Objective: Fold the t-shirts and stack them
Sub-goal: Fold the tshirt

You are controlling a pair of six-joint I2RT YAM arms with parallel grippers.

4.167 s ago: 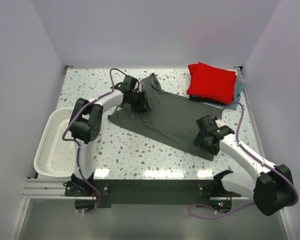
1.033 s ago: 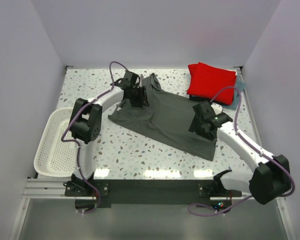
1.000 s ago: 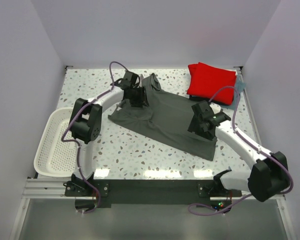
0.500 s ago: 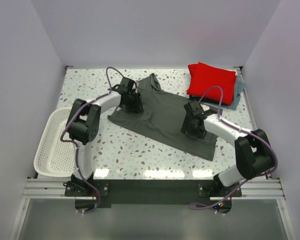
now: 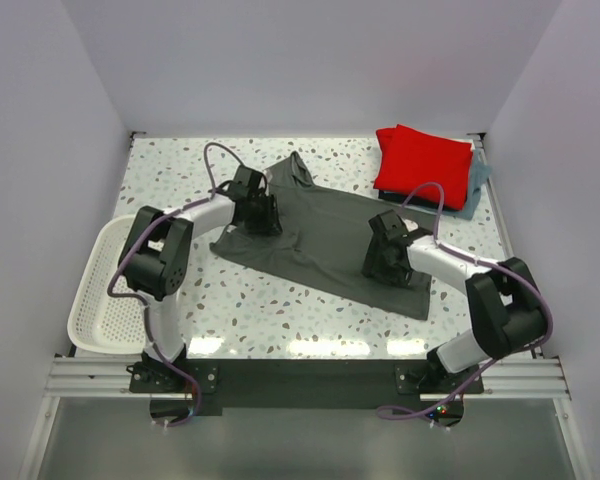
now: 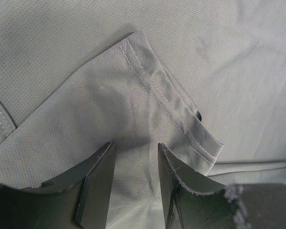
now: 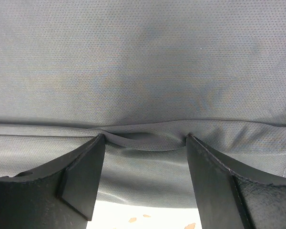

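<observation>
Top view. Shows a glossy white surface [image 5: 170, 170] flecked with grey and brown, boxed in by plain pale walls [image 5: 310, 60]. Carries a white lattice basket [image 5: 95, 300] at the left edge. Bears the dark grey t-shirt [image 5: 320, 225] spread slantwise in the middle, soft and matte. At the far right corner, the red t-shirt [image 5: 425, 165] folded square, the blue-grey t-shirt [image 5: 477, 185] peeking out beneath. Left end effector [image 5: 263, 218] down on the grey shirt's left side, right end effector [image 5: 380, 265] near its right hem.

Left wrist. Fine pin-dot knit, with a double-stitched sleeve hem [image 6: 171, 112] folded over the body. Black wedge fingers parted and released, tips resting on cloth.

Right wrist. Same knit, a soft ridge between widely parted fingers; released, nothing pinched. Below the hem, a sliver of speckled surface.
</observation>
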